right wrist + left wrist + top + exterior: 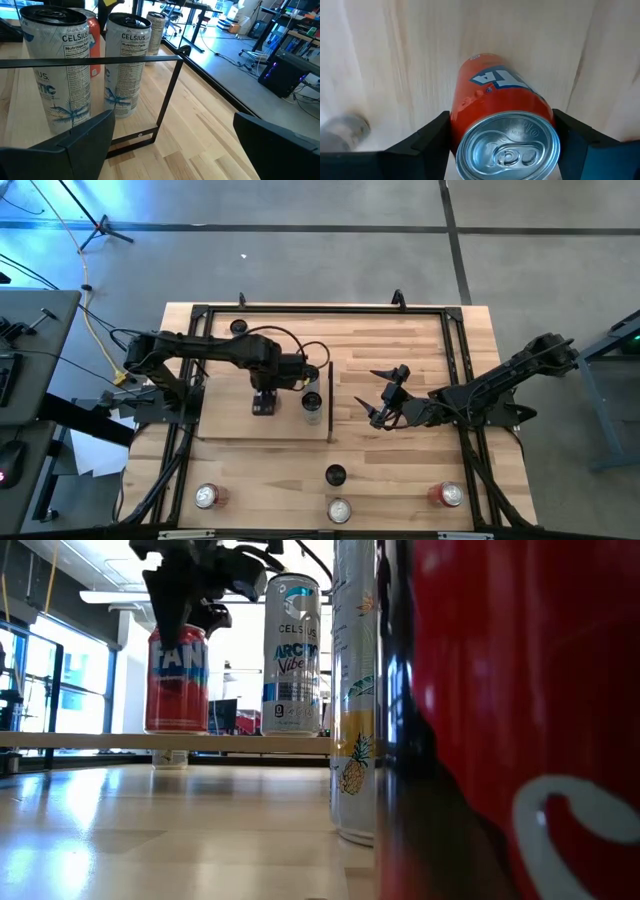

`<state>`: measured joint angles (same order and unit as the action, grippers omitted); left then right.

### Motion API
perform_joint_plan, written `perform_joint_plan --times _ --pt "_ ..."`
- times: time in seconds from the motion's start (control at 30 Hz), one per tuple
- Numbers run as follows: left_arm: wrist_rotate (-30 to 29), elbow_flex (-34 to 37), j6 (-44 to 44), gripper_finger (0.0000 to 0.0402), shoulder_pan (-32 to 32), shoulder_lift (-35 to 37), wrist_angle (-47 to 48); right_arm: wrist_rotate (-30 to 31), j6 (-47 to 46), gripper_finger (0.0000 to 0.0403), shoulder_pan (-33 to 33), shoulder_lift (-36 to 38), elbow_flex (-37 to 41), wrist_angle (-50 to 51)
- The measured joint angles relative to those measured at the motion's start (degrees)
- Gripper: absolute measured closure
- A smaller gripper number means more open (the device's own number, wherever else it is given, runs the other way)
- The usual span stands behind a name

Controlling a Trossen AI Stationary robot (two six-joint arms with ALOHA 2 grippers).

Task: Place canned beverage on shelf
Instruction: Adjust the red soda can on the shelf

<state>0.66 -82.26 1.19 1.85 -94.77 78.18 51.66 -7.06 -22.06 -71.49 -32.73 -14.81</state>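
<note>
An orange soda can (495, 95) stands upright with its base on the pale-wood shelf (225, 425), at the panel's middle. My left gripper (263, 402) points straight down over it and is shut on it; the low view shows the gripper (185, 615) around the top of the can (177, 685). Two white Celsius cans (55, 70) (127, 65) stand on the shelf beside its dark upright strip (330, 405). My right gripper (383, 395) hangs open just right of that strip, with nothing between its fingers. My left gripper pinches the orange can's upper wall (457, 117), just under the rim, between its two fingers (432, 137), one on each opposite side. The fingers come from above, pointing down. The can stays upright with its base on the shelf.
Along the table's near edge stand a red can (207, 497), a silver-topped can (339, 510), a dark-topped can (335, 475) and another red can (449, 496). The table's black frame (320, 310) runs along its far and side edges. Bare wood lies between the shelf and the near cans.
</note>
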Motion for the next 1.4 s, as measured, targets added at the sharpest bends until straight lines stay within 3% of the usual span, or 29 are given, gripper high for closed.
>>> perform_joint_plan --times 0.27,0.53,1.4 --pt "0.3 0.0 17.2 0.0163 0.0 0.0 -0.3 0.0 0.0 0.0009 0.0 0.0 0.0 0.0" --pt "0.2 -1.1 28.3 0.0158 -0.1 -0.1 -0.4 0.0 0.0 0.0009 0.0 0.0 0.0 0.0" --pt "0.1 -4.2 36.0 0.0155 3.1 -1.9 -1.9 0.0 0.0 0.0009 0.0 0.0 0.0 0.0"
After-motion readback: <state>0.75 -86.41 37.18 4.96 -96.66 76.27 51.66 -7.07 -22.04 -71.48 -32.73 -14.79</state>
